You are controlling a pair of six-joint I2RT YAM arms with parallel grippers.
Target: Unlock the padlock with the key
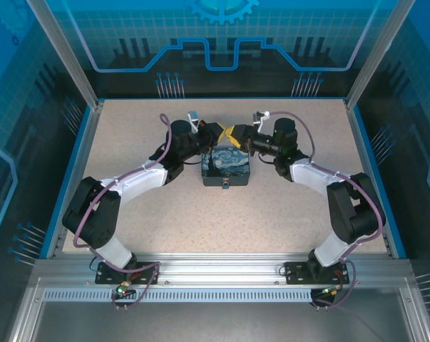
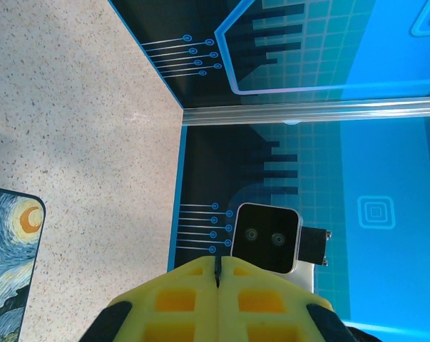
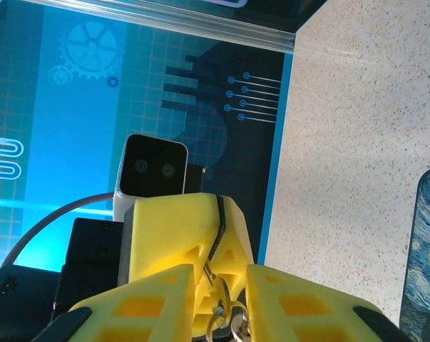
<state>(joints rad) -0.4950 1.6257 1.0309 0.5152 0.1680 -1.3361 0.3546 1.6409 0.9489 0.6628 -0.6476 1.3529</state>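
Left jaws together, pinching thin dark key (image 2: 217, 268) at tips. Right jaws narrowly apart, silvery key ring and keys between them, just beyond left tips; clamped or not, cannot tell.

Left fingers (image 2: 173, 303) pressed shut; right fingers (image 3: 149, 308) slightly apart.

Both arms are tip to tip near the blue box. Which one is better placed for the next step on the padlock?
Right, probably. The right jaws stand apart around the small silvery key ring and keys, so closing there looks natural. The left jaws are shut on a thin dark sliver, likely the key, and should just hold.
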